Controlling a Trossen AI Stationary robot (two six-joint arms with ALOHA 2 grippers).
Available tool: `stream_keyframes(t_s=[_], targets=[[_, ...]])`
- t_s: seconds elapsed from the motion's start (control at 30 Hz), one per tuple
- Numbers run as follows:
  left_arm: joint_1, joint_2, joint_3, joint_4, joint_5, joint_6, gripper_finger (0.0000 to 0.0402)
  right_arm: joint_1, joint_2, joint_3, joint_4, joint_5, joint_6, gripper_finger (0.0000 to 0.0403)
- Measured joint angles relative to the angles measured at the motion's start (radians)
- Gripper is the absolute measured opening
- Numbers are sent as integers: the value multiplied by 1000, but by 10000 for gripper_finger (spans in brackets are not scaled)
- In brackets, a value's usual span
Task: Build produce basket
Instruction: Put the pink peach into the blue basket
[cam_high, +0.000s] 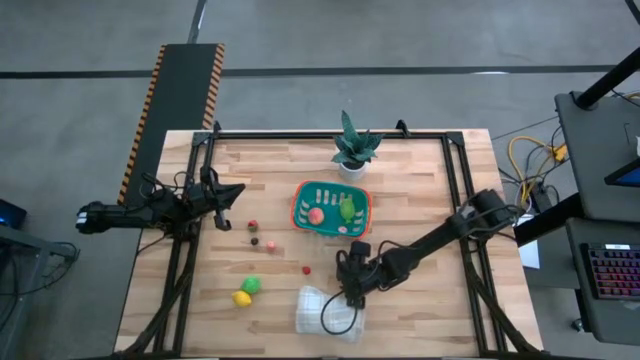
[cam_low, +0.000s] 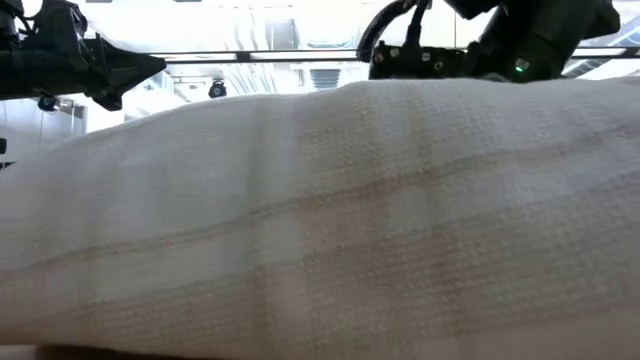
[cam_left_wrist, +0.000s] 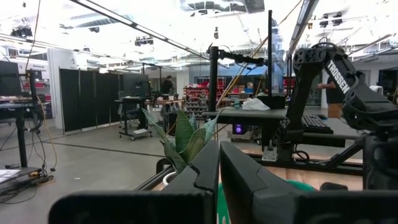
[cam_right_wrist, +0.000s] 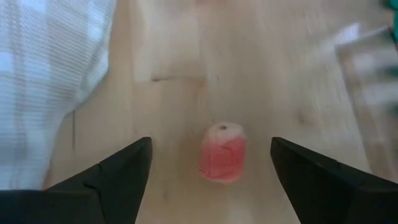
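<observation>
The teal basket with an orange rim (cam_high: 300, 196) stands mid-table and holds a pink piece (cam_high: 316, 214) and a green piece (cam_high: 347, 208). A green piece (cam_high: 252, 285), a yellow piece (cam_high: 242, 297) and tiny red and dark berries (cam_high: 254, 226) lie on the wood to its left. My right gripper (cam_high: 351, 288) (cam_right_wrist: 211, 168) hangs open just above the table, in front of the basket. Its fingers stand on either side of a small red-pink piece (cam_right_wrist: 222, 151) without touching it. My left gripper (cam_high: 236, 192) (cam_left_wrist: 219, 180) is shut and hovers at the table's left side.
A folded white cloth (cam_high: 328, 312) (cam_right_wrist: 50, 74) lies right beside my right gripper toward the near edge, and it fills the low view (cam_low: 320, 220). A green potted plant (cam_high: 352, 150) stands behind the basket at the far edge. A black frame (cam_high: 455, 180) borders the table.
</observation>
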Motion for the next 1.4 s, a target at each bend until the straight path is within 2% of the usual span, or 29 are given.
stream_keyframes(t_s=[0.33,1.4], targets=[[0,0,0,0,0,0,0,-11,5,4,-3,-5,-9,277],[1,0,0,0,0,0,0,-11,4,4,-36,2,-32,74]])
